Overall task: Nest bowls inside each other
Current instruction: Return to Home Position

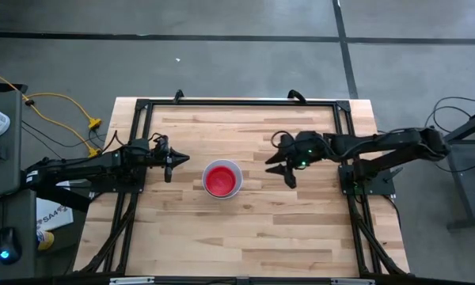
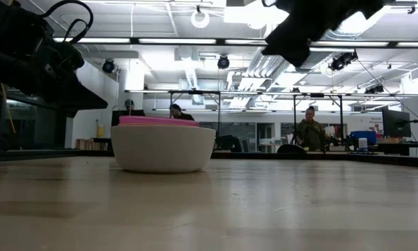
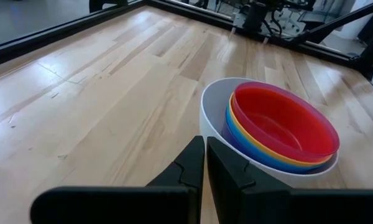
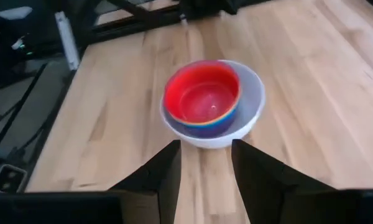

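High view, I see the nested bowls (image 1: 222,179) at mid-table (image 1: 261,229), left gripper (image 1: 182,158) near on their left, right gripper (image 1: 279,172) near on their right, neither touching them, low view, white bowl (image 2: 163,150) outermost, resting on the wood, left wrist view, left gripper closed tight and empty, red bowl (image 3: 283,121) innermost, right wrist view, right gripper partly open, holding nothing.

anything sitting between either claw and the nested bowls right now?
Nothing visible. Only bare table lies between the right claw, open, and the white bowl that holds the rest, with the red bowl innermost. The same goes for the left claw, shut, on the other side.
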